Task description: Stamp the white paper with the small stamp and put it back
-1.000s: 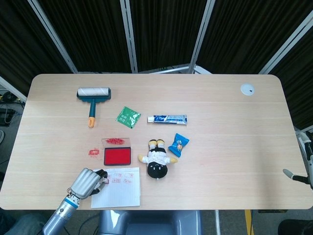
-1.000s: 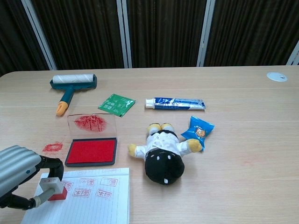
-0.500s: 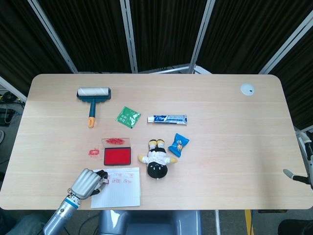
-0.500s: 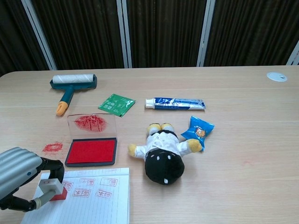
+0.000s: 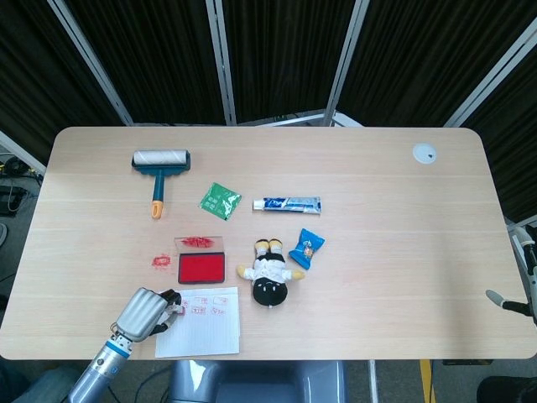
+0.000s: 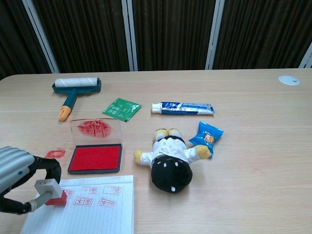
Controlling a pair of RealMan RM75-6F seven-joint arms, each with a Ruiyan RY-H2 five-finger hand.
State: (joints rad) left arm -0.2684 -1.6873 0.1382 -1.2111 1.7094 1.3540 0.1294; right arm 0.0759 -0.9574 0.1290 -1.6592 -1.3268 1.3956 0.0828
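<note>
The white lined paper (image 5: 201, 321) (image 6: 90, 214) lies at the table's front edge and carries several red stamp marks along its top. My left hand (image 5: 143, 313) (image 6: 14, 168) pinches the small stamp (image 6: 48, 191), a white block with a red base, at the paper's top left corner; whether the base touches the sheet I cannot tell. In the head view the stamp (image 5: 174, 307) peeks out beside the fingers. The red ink pad (image 5: 200, 268) (image 6: 95, 158) lies open just behind the paper. Of my right arm only a part (image 5: 513, 298) shows at the right edge; the hand's fingers are in view.
A plush doll (image 5: 270, 277) (image 6: 170, 162) lies right of the pad, with a blue snack packet (image 5: 306, 248), a toothpaste tube (image 5: 287, 204), a green sachet (image 5: 219, 201) and a lint roller (image 5: 159, 168) further back. Red ink smudges (image 6: 55, 153) stain the wood left of the pad.
My left hand has risen slightly, keeping the stamp at the paper's top left corner.
</note>
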